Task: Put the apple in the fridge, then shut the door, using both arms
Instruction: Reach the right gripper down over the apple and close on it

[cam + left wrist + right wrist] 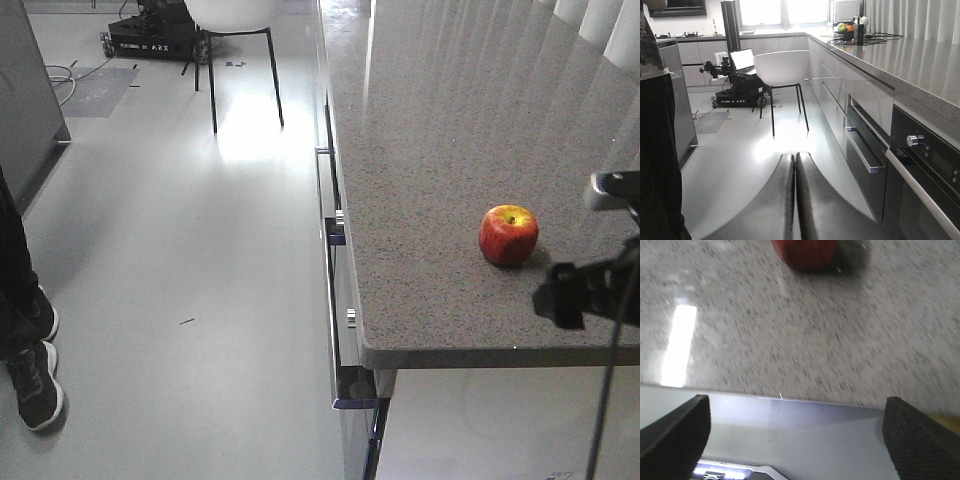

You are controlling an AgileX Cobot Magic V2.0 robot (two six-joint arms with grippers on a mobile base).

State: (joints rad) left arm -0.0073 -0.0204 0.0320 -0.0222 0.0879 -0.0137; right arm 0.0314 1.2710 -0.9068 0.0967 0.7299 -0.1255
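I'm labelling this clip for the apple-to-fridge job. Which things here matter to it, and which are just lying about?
Job: small red-and-yellow apple on the speckled grey stone counter; open right claw; shut left claw.
Lying about: white shell chair on black legs; green and orange fruit at the counter's far end; black wheeled cart; bystander's black shoes.

apple (807, 252): blurred, cut by top edge | right arm (566, 292): cropped right
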